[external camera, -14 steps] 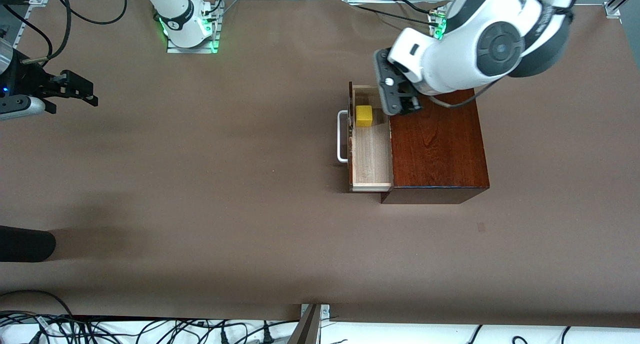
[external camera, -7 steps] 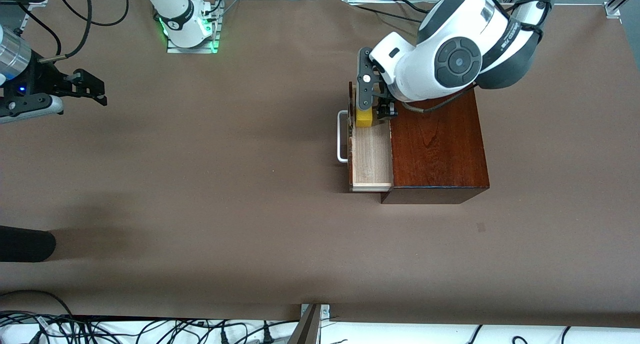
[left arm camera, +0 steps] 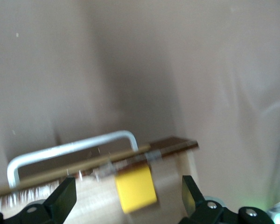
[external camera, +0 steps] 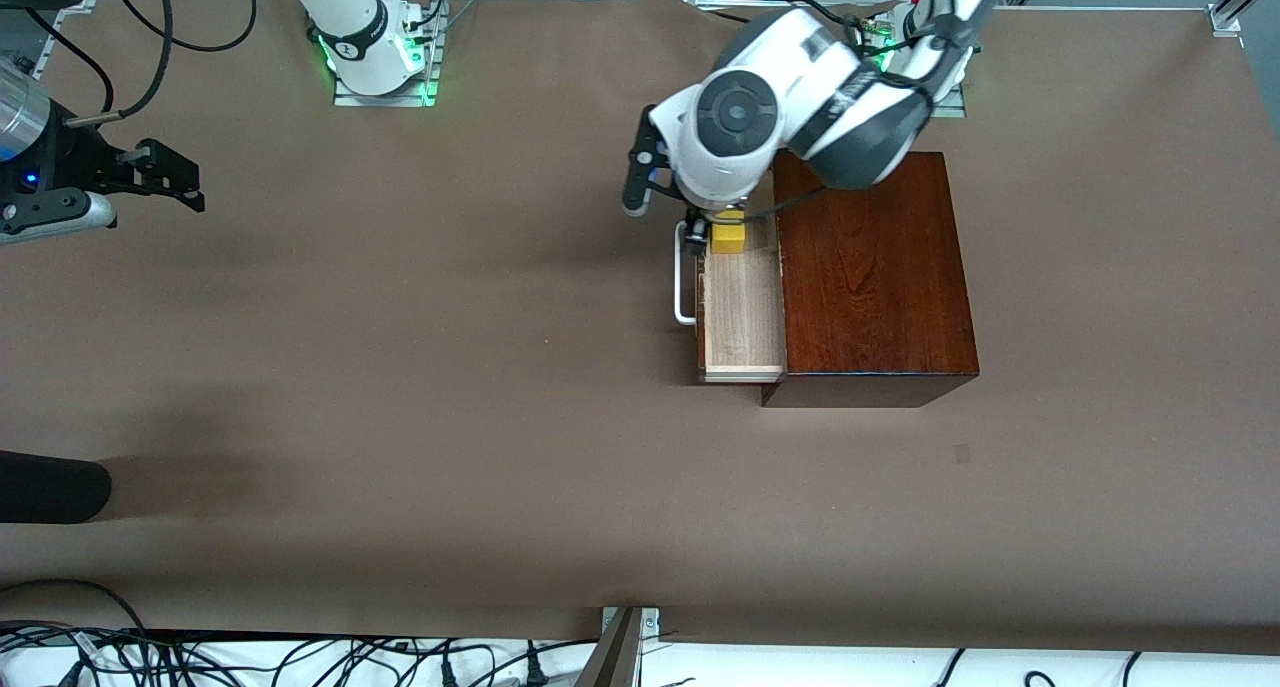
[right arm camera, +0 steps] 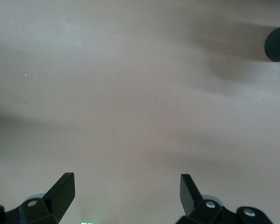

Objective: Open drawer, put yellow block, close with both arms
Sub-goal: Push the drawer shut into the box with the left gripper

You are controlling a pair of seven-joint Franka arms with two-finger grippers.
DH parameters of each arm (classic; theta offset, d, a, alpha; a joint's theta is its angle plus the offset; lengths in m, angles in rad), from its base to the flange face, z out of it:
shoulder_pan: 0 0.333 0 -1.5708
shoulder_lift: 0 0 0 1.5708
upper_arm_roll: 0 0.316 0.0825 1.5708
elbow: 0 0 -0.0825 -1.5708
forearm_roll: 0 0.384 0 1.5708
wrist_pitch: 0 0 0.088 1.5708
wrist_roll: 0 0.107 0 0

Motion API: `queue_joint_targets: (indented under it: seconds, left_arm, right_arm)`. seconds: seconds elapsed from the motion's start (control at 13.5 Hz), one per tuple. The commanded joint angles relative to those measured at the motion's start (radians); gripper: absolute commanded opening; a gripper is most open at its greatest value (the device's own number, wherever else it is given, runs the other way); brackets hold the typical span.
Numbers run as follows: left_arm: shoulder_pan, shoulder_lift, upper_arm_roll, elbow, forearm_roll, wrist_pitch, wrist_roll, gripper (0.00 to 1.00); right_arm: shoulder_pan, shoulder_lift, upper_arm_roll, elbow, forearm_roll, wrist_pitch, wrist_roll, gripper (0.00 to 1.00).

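The drawer (external camera: 742, 312) stands pulled out of the dark reddish-brown box (external camera: 875, 272), its white handle (external camera: 683, 279) toward the right arm's end of the table. The yellow block (external camera: 728, 237) lies in the tray at the end farther from the front camera. My left gripper (external camera: 700, 229) hangs over that end of the drawer, by the handle. In the left wrist view the left gripper (left arm camera: 127, 186) is open, the yellow block (left arm camera: 136, 189) below it touching neither finger, the handle (left arm camera: 70, 150) just past it. My right gripper (external camera: 185, 179) waits open over bare table; in its wrist view the right gripper (right arm camera: 126, 186) holds nothing.
A dark rounded object (external camera: 50, 487) lies at the right arm's end of the table, nearer the front camera, also showing as a dark object (right arm camera: 277, 44) in the right wrist view. Cables (external camera: 300, 657) run along the table's near edge. The right arm's base (external camera: 378, 52) stands at the top.
My left arm has swung from over the box toward the drawer's front and handle. The yellow block has stayed in the tray. The right gripper has barely shifted.
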Motion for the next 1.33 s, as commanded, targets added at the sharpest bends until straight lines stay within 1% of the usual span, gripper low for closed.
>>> queue_joint_targets:
  seconds: [0.0, 0.3, 0.44, 0.59, 0.66, 0.74, 1.18, 1.26]
  left_arm:
    - [-0.07, 0.063, 0.007, 0.024, 0.061, 0.114, 0.011, 1.0]
    - [-0.075, 0.165, 0.007, 0.024, 0.067, 0.135, 0.025, 1.0]
    - [-0.062, 0.215, 0.015, 0.024, 0.069, 0.194, 0.026, 1.0]
    - [-0.048, 0.261, 0.034, 0.026, 0.124, 0.259, 0.026, 1.0]
    - [0.002, 0.243, 0.015, 0.016, 0.115, 0.244, 0.038, 1.0]
    - [0.01, 0.211, -0.016, 0.018, 0.125, 0.195, 0.035, 1.0]
    - [0.011, 0.223, -0.015, 0.012, 0.13, 0.149, 0.038, 1.0]
    - [0.014, 0.219, -0.013, -0.002, 0.133, 0.143, 0.04, 1.0]
  right_arm:
    - [-0.002, 0.009, -0.003, 0.021, -0.008, -0.021, 0.018, 1.0]
    - [-0.005, 0.015, -0.005, 0.021, -0.007, -0.021, 0.016, 1.0]
    - [-0.005, 0.015, -0.005, 0.022, -0.007, -0.021, 0.016, 1.0]
    - [-0.005, 0.015, -0.005, 0.022, -0.007, -0.021, 0.016, 1.0]
    - [-0.005, 0.015, -0.005, 0.022, -0.005, -0.021, 0.016, 1.0]
    - [-0.005, 0.015, -0.005, 0.022, -0.004, -0.019, 0.016, 1.0]
    - [-0.005, 0.015, -0.005, 0.022, -0.002, -0.019, 0.016, 1.0]
    - [-0.005, 0.015, -0.005, 0.022, -0.002, -0.019, 0.016, 1.0]
